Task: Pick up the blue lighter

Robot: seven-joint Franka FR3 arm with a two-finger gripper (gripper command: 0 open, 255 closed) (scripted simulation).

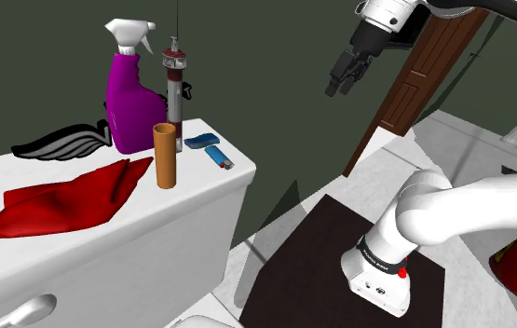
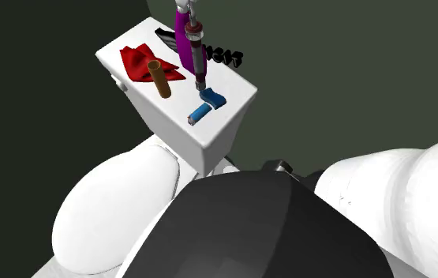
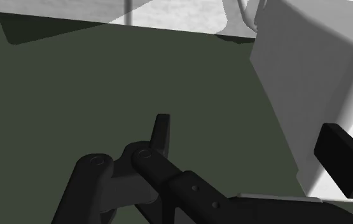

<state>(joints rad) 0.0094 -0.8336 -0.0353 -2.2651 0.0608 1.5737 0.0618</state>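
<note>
The blue lighter (image 1: 220,157) lies flat on the white toilet tank lid (image 1: 200,191), near the lid's right end in the shoulder view, close beside a second, darker blue object (image 1: 201,142). In the second exterior view the blue lighter (image 2: 199,114) lies near the lid's near corner. My black gripper (image 1: 340,82) hangs high in the air, well to the right of the tank and above it. Its fingers (image 3: 161,131) stand apart in the wrist view, open with nothing between them; they face a dark green wall.
On the lid stand a purple spray bottle (image 1: 133,101), a tall red-and-white model lighthouse (image 1: 173,88) and an orange cylinder (image 1: 165,155). A red cloth (image 1: 61,200) and a black-and-grey winged item (image 1: 59,142) lie further left. A brown door (image 1: 428,70) stands behind the gripper.
</note>
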